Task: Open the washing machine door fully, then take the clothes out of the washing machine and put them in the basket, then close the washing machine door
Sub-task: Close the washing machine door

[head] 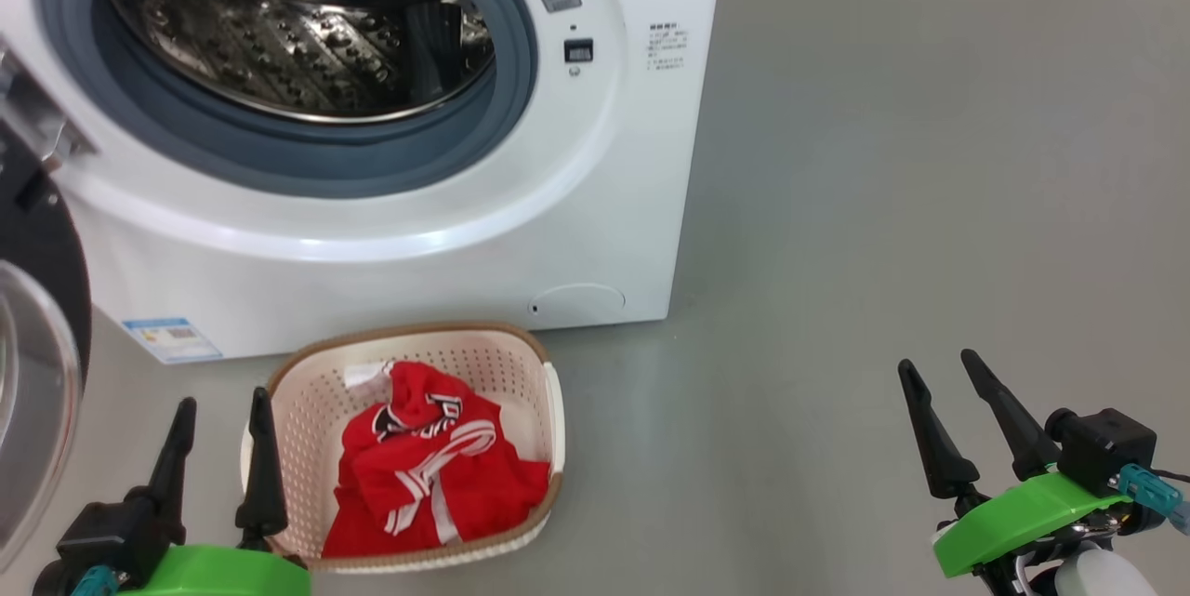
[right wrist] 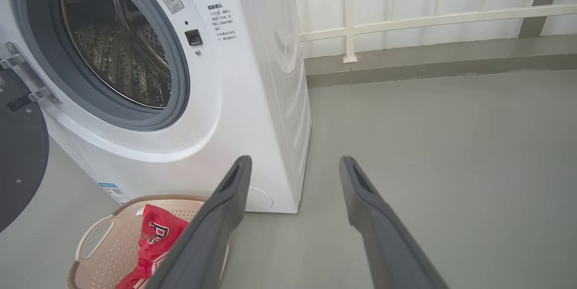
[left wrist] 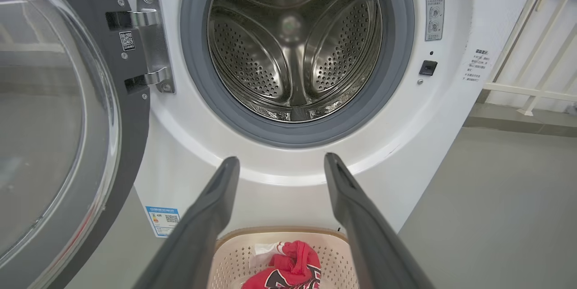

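Observation:
The white washing machine stands with its washing machine door swung wide open to the left; the steel drum looks bare inside. The red clothes lie crumpled in the cream basket on the floor before the machine. My left gripper hangs open just left of the basket, nothing between its fingers. My right gripper is open over bare floor at the lower right, well away from the basket. In the left wrist view the door and clothes show too.
Grey floor stretches to the right of the machine. A white railing runs along the wall behind it. A blue label and a round cap sit low on the machine's front.

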Controlling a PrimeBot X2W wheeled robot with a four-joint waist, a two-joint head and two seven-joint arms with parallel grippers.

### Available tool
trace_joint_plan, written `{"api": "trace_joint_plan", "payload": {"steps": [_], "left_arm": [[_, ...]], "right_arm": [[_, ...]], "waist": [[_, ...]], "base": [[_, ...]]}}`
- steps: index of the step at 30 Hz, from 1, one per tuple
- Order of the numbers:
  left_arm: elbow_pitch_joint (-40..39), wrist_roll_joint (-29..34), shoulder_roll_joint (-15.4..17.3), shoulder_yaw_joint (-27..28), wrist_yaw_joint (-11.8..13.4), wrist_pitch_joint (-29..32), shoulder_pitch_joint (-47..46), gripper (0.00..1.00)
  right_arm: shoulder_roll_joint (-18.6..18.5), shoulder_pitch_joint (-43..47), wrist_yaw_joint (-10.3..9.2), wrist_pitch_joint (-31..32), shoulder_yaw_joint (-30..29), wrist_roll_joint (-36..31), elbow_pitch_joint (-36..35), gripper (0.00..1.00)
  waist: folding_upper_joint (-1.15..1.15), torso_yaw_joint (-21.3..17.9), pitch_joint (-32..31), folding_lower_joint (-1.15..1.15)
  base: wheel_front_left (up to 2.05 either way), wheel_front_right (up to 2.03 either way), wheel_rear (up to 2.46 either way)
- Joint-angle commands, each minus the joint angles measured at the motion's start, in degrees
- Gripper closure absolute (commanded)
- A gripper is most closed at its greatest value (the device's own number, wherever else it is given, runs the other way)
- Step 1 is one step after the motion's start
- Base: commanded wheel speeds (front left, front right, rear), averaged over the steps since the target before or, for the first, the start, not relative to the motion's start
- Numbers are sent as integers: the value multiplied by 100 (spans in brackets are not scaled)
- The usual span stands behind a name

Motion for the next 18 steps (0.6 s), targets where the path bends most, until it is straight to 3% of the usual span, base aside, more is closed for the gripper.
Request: {"api": "trace_joint_plan", "payload": {"steps": [1,8,18], "left_arm": [[-180,-6,93,176,-18,-47,0,0],[-179,-7,87,153,-18,-47,10,0],[-138,-32,79,124,-18,-47,-19,0]], "right_arm": [[-93,27,9,-68,128,45,-143,0],[-100,29,9,-68,154,51,-142,0],[-115,34,9,-68,133,48,-133,0]], "waist": [[0,6,-3,0],[0,23,-14,0],[0,82,-29,0]], "base": [[-135,135,0],[-80,80,0],[-4,4,0]]}}
